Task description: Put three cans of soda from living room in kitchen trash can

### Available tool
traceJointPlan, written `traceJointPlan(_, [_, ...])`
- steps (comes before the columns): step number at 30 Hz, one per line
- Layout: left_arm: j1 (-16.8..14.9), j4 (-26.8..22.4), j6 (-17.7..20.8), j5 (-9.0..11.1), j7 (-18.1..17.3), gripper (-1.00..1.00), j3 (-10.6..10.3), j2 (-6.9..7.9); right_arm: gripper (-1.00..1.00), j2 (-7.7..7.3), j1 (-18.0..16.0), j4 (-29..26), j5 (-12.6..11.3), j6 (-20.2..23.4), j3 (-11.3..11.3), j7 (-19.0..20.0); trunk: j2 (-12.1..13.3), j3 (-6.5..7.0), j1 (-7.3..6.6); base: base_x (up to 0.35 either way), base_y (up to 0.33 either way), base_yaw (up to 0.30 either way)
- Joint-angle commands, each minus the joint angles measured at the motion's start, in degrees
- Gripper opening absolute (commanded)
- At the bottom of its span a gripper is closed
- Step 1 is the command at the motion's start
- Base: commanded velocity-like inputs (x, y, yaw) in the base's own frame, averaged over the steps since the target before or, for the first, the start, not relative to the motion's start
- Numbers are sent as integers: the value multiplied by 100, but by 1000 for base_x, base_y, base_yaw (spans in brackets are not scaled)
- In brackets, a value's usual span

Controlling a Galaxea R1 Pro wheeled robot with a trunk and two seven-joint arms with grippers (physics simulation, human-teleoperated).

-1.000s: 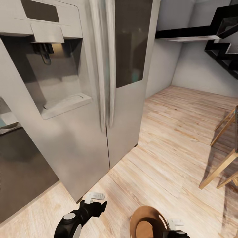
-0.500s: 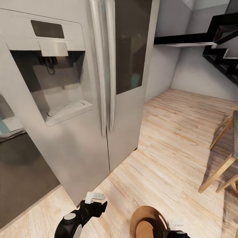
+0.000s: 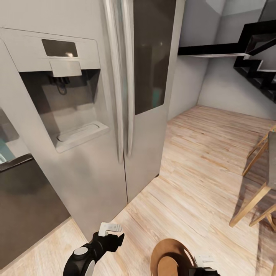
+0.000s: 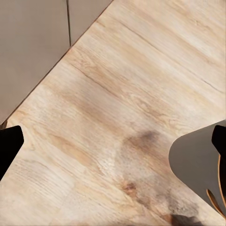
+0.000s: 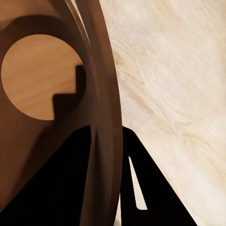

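Right gripper (image 5: 101,155) clamped on trash can (image 3: 170,257) rim — can interior bare, no soda cans visible. Left gripper (image 3: 109,229) open and empty, beside fridge (image 3: 96,115). Judgement: all three soda cans pending.

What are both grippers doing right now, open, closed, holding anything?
Left gripper: open, holding nothing.
Right gripper: closed on the rim of the trash can.

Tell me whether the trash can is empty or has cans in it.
Empty, as far as shown: the tash can has a bare round bottom in the right wrist view, with the right gripper clamped on its rim.
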Motion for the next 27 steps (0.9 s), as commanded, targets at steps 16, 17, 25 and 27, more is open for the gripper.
traceJointPlan(16, [0, 0, 0, 0, 0, 100, -5, 1, -100, 1, -1, -5, -32, -3, -6, 30, 643, 370, -352, 0, 0, 0])
traceJointPlan(17, [0, 0, 0, 0, 0, 100, -6, 1, -100, 1, -1, -7, -32, -4, -6, 29, 683, 397, -374, 0, 0, 0])
traceJointPlan(25, [0, 0, 0, 0, -2, 100, -5, 1, -100, 1, -1, -11, -32, -5, -6, 27, 1004, 614, -550, 0, 0, 0])
traceJointPlan(27, [0, 0, 0, 4, -1, 100, -2, 1, -100, 1, -1, -11, -30, -7, -6, 27, 1084, 668, -594, 0, 0, 0])
